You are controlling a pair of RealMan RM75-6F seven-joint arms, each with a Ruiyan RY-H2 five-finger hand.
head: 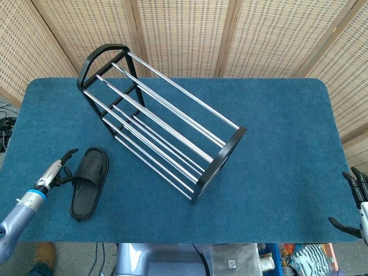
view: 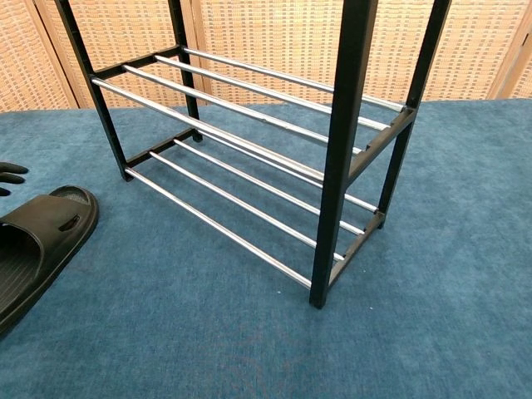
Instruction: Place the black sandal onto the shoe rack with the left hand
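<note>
The black sandal [head: 89, 182] lies flat on the blue table, left of the shoe rack [head: 158, 121]; the chest view shows the sandal [view: 37, 245] at its left edge. The rack [view: 274, 158] is a black frame with chrome bars, set diagonally across the table. My left hand [head: 57, 171] hovers just left of the sandal's strap, fingers spread and holding nothing; only its fingertips [view: 10, 173] enter the chest view. My right hand [head: 356, 207] is open at the table's far right edge.
The blue felt table [head: 276, 144] has bare room right of the rack. Wicker screens [head: 184, 34] stand behind the table. Below the front edge are a shoe [head: 46, 253] and clutter on the floor.
</note>
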